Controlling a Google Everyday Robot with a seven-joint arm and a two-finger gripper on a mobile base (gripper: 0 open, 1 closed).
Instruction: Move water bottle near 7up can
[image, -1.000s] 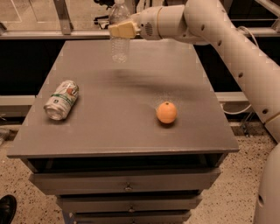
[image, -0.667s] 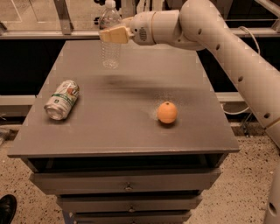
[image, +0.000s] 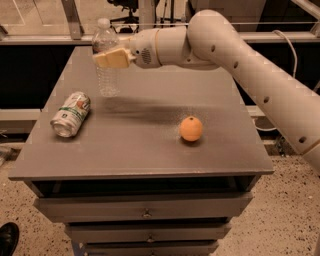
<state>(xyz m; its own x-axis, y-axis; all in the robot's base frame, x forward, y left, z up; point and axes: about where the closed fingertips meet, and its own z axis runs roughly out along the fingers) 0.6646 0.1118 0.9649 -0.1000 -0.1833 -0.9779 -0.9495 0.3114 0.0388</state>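
Observation:
The water bottle, clear with a white cap, is upright at the table's back left, its base at or just above the tabletop. My gripper is shut on the bottle's upper body, its tan fingers wrapped across it, with the white arm reaching in from the right. The 7up can, green and white with a silver end, lies on its side near the left edge, a short way in front and to the left of the bottle.
A round orange sits right of the table's middle. The grey table has drawers below its front edge. A railing and glass wall run behind it. A cable hangs at the right.
My gripper has carried the water bottle leftward and lower across the back of the table, closer to the can. The can and the orange have not moved.

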